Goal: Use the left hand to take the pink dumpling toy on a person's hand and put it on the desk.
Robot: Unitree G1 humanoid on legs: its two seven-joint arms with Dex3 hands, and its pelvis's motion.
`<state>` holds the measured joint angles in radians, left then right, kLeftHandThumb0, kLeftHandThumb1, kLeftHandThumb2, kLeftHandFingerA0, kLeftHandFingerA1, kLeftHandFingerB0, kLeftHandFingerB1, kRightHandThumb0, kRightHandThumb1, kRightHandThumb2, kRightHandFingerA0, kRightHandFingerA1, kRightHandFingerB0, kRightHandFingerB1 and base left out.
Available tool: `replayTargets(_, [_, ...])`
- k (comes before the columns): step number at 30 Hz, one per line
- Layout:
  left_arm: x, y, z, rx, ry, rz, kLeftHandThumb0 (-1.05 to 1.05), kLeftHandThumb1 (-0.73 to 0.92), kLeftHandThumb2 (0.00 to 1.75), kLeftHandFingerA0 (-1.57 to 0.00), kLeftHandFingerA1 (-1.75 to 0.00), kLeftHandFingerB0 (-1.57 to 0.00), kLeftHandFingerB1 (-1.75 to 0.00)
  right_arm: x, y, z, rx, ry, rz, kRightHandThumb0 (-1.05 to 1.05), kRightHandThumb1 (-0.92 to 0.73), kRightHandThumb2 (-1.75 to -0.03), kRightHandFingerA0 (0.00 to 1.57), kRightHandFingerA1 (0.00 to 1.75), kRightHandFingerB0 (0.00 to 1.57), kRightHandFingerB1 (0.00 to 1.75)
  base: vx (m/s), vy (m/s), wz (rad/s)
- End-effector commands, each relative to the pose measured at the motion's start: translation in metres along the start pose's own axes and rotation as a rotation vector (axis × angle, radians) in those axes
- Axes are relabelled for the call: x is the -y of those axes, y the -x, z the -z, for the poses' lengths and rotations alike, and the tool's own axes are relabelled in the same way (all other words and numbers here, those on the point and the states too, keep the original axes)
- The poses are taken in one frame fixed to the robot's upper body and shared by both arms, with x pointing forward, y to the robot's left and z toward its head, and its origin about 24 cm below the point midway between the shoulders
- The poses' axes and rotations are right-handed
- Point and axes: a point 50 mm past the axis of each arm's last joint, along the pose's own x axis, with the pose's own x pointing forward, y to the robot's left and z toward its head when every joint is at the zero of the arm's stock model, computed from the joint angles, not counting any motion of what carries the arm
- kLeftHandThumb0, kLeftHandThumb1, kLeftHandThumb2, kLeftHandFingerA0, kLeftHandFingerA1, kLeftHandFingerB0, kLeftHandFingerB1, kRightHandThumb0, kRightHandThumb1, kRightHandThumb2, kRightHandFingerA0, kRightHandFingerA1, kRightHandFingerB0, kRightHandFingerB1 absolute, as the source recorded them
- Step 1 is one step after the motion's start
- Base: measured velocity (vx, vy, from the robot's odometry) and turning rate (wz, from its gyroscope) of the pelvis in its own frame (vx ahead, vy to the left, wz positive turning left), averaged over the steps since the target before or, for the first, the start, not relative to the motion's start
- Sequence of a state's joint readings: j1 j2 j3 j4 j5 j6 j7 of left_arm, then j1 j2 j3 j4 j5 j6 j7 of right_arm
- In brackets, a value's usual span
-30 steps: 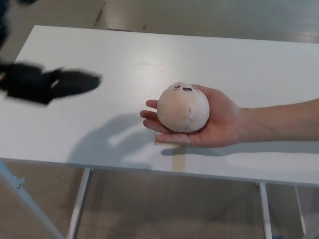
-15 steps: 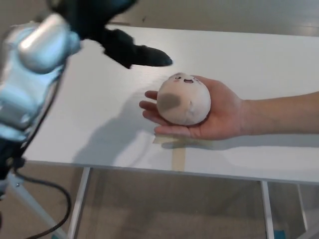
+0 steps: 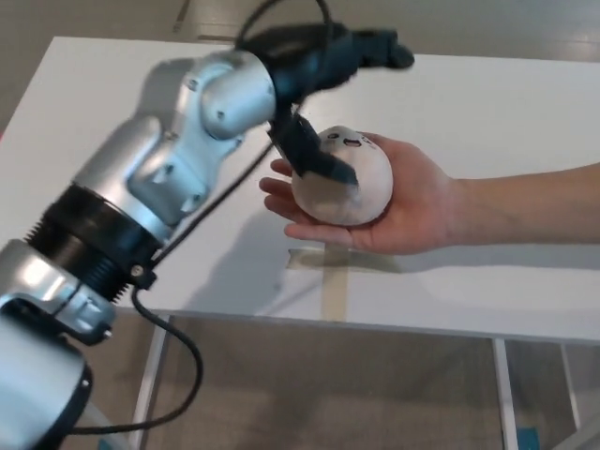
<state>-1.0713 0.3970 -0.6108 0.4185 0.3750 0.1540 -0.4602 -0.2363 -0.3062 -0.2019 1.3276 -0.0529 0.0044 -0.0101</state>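
Note:
The pink dumpling toy (image 3: 349, 183), round with a small face on top, rests in a person's upturned palm (image 3: 412, 202) above the white desk (image 3: 487, 103). My left hand (image 3: 323, 80) reaches over it from the left, open. Its thumb (image 3: 314, 155) lies against the toy's left side and its two fingers (image 3: 375, 49) spread above and behind the toy. The silver left arm fills the left of the head view. My right hand does not show.
The person's forearm (image 3: 534, 211) stretches in from the right edge. A strip of tape (image 3: 336, 272) marks the desk's front edge below the palm. White desk legs (image 3: 147, 394) and floor show beneath.
My left arm has swung right and forward, from the desk's left side to over the toy. The thumb now touches the toy. The person's hand has stayed nearly still.

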Motion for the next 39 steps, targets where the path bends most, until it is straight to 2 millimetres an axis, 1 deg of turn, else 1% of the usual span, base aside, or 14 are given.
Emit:
replayTargets(1, [0.019,-0.006,0.001,-0.109,-0.037,0.152,-0.81,0.4,0.66,-0.09,-0.33,-0.11,-0.26,0.004,0.0,0.004,-0.02,0.006,0.0,-0.36,-0.59,-0.87,0.44,0.53,0.44,0.53,0.0,0.0,0.0])
replayTargets(2, [0.023,-0.007,-0.001,-0.112,-0.039,0.176,-0.69,0.43,0.82,-0.04,-0.38,0.0,-0.29,0.004,0.0,0.003,-0.02,0.005,0.0,-0.36,-0.59,-0.87,0.44,0.53,0.44,0.53,0.0,0.0,0.0])
replayTargets(11, [0.041,-0.01,-0.005,-0.128,-0.09,0.279,-0.64,0.4,0.82,-0.02,-0.38,-0.03,-0.29,-0.001,-0.001,-0.005,-0.007,-0.012,-0.012,-0.36,-0.6,-0.87,0.43,0.52,0.46,0.53,0.0,0.0,0.0])
replayTargets(12, [0.042,-0.009,-0.003,-0.135,-0.097,0.283,-0.34,0.14,0.8,0.0,-0.48,0.0,-0.48,-0.002,-0.001,-0.008,-0.002,-0.012,-0.016,-0.36,-0.6,-0.87,0.43,0.52,0.46,0.53,0.0,0.0,0.0])
replayTargets(14, [0.042,-0.009,-0.002,-0.141,-0.103,0.286,-0.34,0.14,0.8,0.0,-0.48,0.0,-0.48,-0.002,-0.001,-0.01,0.001,-0.012,-0.018,-0.36,-0.6,-0.87,0.43,0.52,0.46,0.53,0.0,0.0,0.0])
replayTargets(15, [0.043,-0.008,0.003,-0.145,-0.103,0.269,-0.47,0.49,0.55,-0.47,-0.38,-0.18,-0.28,-0.003,-0.001,-0.016,0.013,-0.003,-0.022,-0.35,-0.6,-0.87,0.43,0.52,0.47,0.54,0.0,0.0,0.0])
replayTargets(16, [0.045,-0.008,0.004,-0.141,-0.105,0.253,-0.35,0.54,0.56,-0.68,-0.61,-0.26,-0.3,-0.003,-0.001,-0.016,0.015,0.004,-0.021,-0.35,-0.6,-0.87,0.42,0.52,0.48,0.54,0.0,0.0,0.0])
replayTargets(18, [0.048,-0.007,0.005,-0.14,-0.124,0.217,-0.28,0.68,0.58,-0.74,-1.6,-0.74,-0.43,-0.002,-0.001,-0.018,0.023,0.014,-0.027,-0.35,-0.6,-0.87,0.42,0.52,0.48,0.55,0.0,0.0,0.0])
replayTargets(19, [0.048,-0.007,0.004,-0.147,-0.152,0.201,-0.15,0.8,0.57,-0.67,-1.72,-0.78,-0.45,-0.003,-0.001,-0.018,0.029,0.016,-0.033,-0.34,-0.6,-0.87,0.42,0.52,0.49,0.55,0.0,0.0,0.0])
replayTargets(23, [0.047,-0.007,0.002,-0.15,-0.174,0.182,-0.15,0.79,0.57,-0.63,-1.74,-0.77,-0.46,-0.003,-0.001,-0.018,0.034,0.015,-0.039,-0.34,-0.6,-0.87,0.42,0.52,0.47,0.54,0.0,0.0,0.0])
replayTargets(25, [0.042,-0.009,0.0,-0.132,-0.18,0.144,-0.16,0.77,0.61,-0.67,-1.59,-0.61,-0.42,-0.002,-0.001,-0.02,0.041,0.012,-0.042,-0.35,-0.6,-0.87,0.42,0.52,0.46,0.54,0.0,0.0,0.0])
replayTargets(32, [0.036,-0.009,-0.001,-0.1,-0.161,0.088,-0.34,0.69,0.66,-0.72,-1.49,-0.8,-0.57,-0.001,-0.001,-0.022,0.037,0.008,-0.043,-0.35,-0.6,-0.87,0.42,0.52,0.46,0.54,0.0,0.0,0.0])
replayTargets(38, [0.036,-0.008,0.0,-0.101,-0.161,0.089,-0.24,0.75,0.62,-0.67,-1.55,-0.64,-0.44,-0.001,-0.001,-0.02,0.032,0.006,-0.045,-0.36,-0.6,-0.87,0.43,0.52,0.45,0.53,0.0,0.0,0.0])
replayTargets(39, [0.036,-0.008,0.0,-0.104,-0.156,0.092,-0.27,0.75,0.64,-0.68,-1.54,-0.7,-0.47,-0.001,-0.001,-0.02,0.031,0.008,-0.046,-0.36,-0.59,-0.87,0.44,0.53,0.42,0.52,0.0,0.0,0.0])
